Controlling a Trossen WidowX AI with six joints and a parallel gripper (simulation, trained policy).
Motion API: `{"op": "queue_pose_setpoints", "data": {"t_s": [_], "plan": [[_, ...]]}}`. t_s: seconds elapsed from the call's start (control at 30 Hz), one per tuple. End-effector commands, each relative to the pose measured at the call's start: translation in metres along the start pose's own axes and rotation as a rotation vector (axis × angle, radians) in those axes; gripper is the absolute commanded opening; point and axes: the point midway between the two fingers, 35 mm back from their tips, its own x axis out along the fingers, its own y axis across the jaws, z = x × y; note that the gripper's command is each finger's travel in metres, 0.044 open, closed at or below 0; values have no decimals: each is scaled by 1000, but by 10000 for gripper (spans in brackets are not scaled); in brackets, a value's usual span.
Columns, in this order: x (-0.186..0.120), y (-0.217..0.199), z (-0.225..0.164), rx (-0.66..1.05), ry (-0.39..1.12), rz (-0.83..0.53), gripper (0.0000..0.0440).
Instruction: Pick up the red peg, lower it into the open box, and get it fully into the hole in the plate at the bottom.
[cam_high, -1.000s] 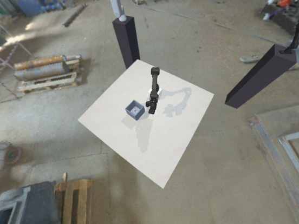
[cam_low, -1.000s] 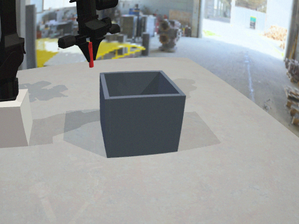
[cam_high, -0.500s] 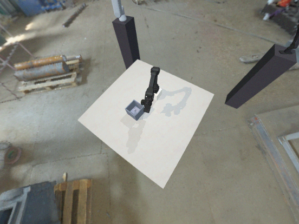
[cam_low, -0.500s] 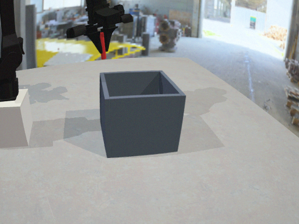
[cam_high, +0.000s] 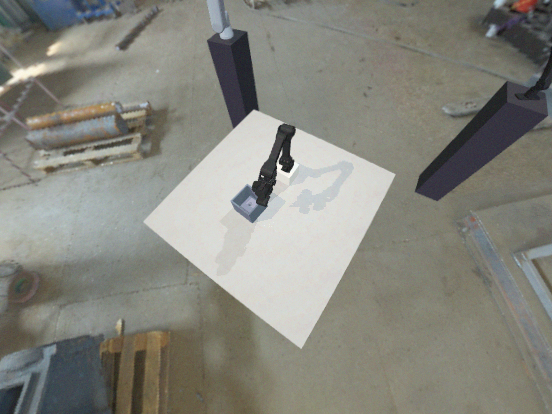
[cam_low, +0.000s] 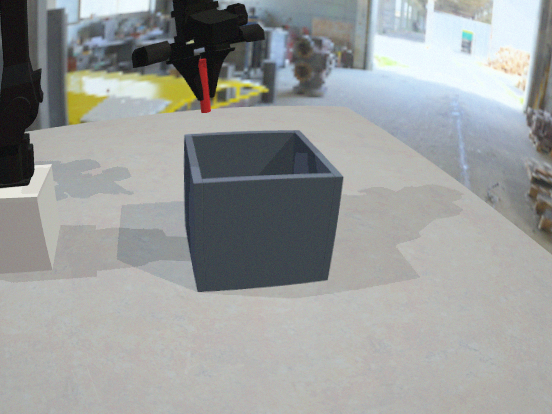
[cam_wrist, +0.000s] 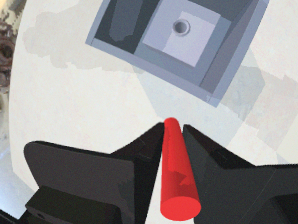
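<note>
Pale tabletop (cam_high: 280, 280) (cam_low: 280, 350) (cam_wrist: 65, 95), peg up by box

Claw (cam_high: 263, 200) (cam_low: 207, 95) (cam_wrist: 173, 129) pinching red peg (cam_low: 205, 87) (cam_wrist: 177, 170), near-upright, lower end poking out. Peg above rim height, outside box (cam_high: 242, 207) (cam_low: 265, 230) (cam_wrist: 155, 75) in wrist view. Plate (cam_high: 249, 204) (cam_wrist: 197, 37) on box bottom, hole (cam_high: 250, 204) (cam_wrist: 181, 27) unfilled. White block (cam_high: 288, 175) (cam_low: 22, 230) beside box, under arm base.

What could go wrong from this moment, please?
The red peg leans slightly in the tool, so it might meet the hole crookedly and jam. The peg's lower end is above the rim of the box, but not by much; moving across too low could knock the wall.
</note>
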Motion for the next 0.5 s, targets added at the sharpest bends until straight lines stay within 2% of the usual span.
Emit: {"op": "queue_pose_setpoints", "data": {"t_s": [0.0,0.47], "plan": [[1,2,10,3,-11,-8,0],[13,1,43,13,-15,-54,0]]}}
